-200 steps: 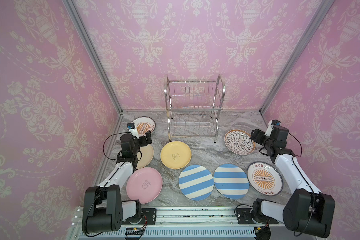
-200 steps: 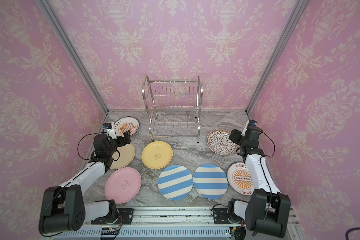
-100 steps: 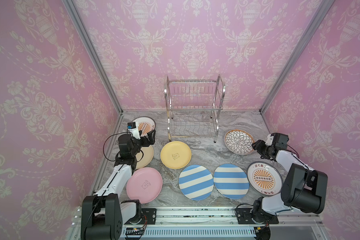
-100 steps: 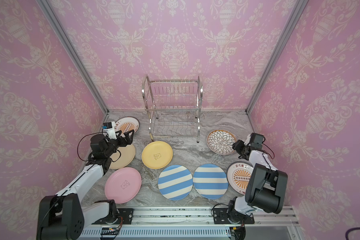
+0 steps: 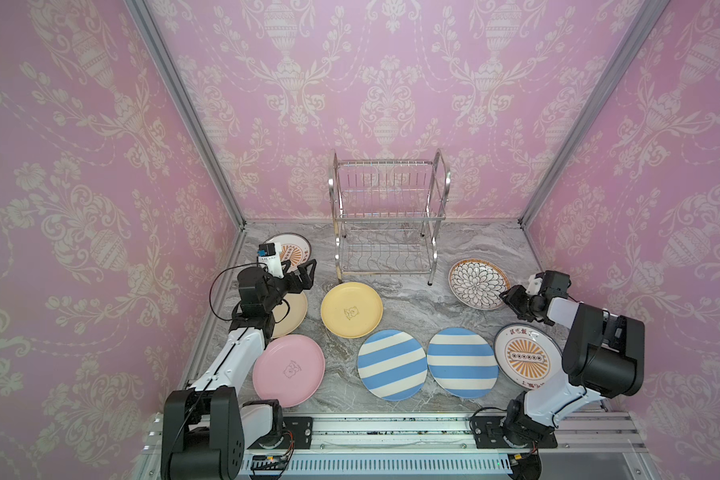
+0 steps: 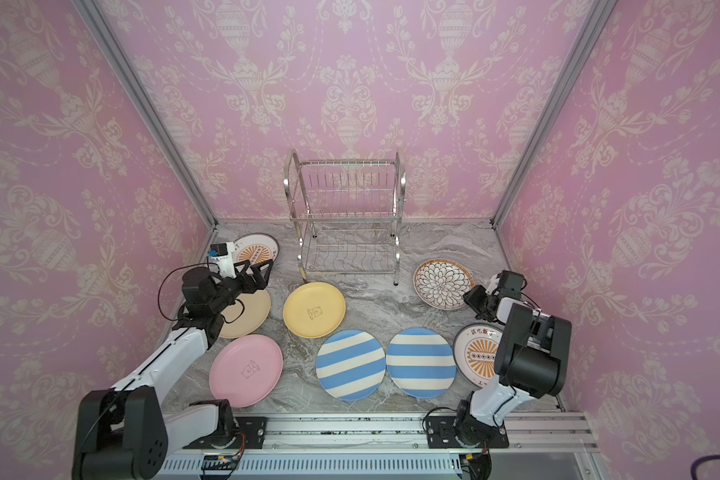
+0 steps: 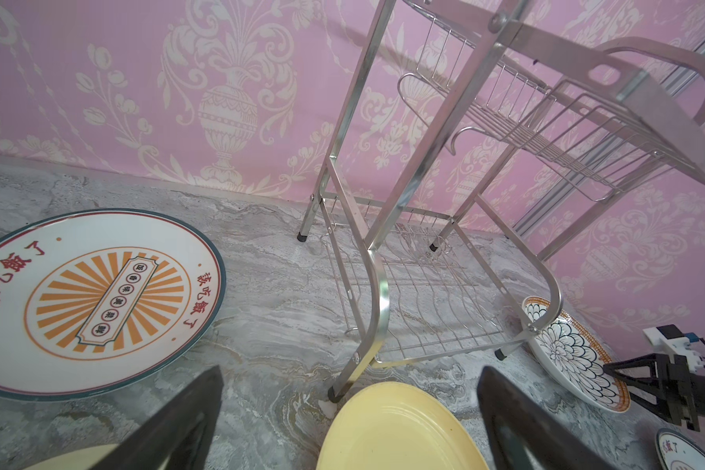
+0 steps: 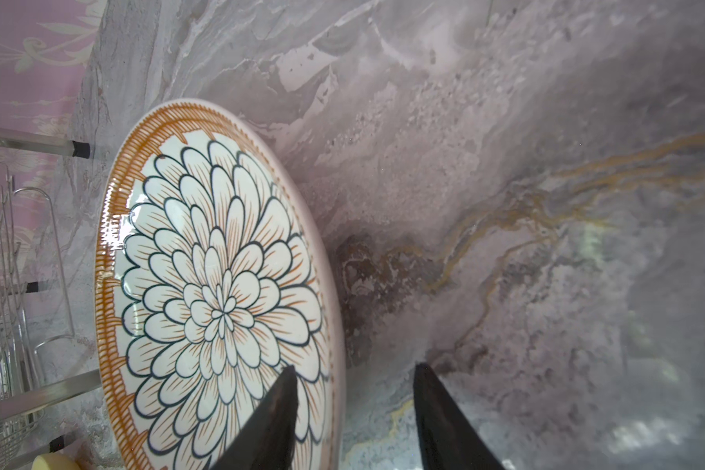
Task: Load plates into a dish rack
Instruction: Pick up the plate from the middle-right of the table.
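Note:
The chrome dish rack [image 5: 387, 220] stands with nothing in it at the back of the table. The plates lie flat in front of it. My right gripper [image 8: 355, 367] is open, low at the near right rim of the brown floral plate [image 8: 216, 285]. One finger is over the plate's face and the other is beyond the rim, over the table. In both top views it [image 5: 506, 297] [image 6: 470, 297] sits at that plate's edge [image 5: 476, 282]. My left gripper [image 7: 351, 368] hangs open and holds nothing. It is above the table between a sunburst plate [image 7: 94, 301] and the yellow plate [image 7: 399, 431].
A cream plate [image 5: 294, 309] lies under the left wrist, with a pink plate [image 5: 288, 370] nearer the front. Two striped plates [image 5: 391, 365] [image 5: 462, 361] and a second sunburst plate [image 5: 524, 357] lie along the front. Pink walls close in three sides.
My right arm has come down and swung its gripper to the floral plate's rim, and its jaws have narrowed. The left gripper has shifted slightly toward the rack.

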Controlling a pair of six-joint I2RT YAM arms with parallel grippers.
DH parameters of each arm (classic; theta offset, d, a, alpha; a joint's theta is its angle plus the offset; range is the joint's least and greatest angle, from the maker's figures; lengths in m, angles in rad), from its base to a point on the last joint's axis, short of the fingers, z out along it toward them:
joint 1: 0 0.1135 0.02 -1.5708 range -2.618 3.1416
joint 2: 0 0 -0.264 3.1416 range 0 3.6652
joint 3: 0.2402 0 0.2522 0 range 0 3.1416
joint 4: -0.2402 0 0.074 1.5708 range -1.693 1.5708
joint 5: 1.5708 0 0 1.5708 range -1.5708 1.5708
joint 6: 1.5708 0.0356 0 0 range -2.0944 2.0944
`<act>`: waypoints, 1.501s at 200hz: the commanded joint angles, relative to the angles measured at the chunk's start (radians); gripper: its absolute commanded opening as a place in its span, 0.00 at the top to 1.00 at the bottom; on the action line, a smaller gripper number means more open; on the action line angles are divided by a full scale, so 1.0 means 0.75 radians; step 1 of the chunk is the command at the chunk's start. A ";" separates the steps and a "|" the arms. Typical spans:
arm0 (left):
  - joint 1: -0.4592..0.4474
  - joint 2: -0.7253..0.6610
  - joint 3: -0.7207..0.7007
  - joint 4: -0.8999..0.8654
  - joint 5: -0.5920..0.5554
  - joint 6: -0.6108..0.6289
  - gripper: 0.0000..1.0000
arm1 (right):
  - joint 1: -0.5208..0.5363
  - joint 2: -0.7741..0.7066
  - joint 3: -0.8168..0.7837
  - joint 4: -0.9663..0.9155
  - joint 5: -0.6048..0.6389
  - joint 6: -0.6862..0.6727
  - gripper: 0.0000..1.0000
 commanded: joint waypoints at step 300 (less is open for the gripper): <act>-0.032 -0.045 0.052 -0.011 0.075 0.058 0.01 | 0.004 -0.081 0.129 -0.109 0.136 -0.036 1.00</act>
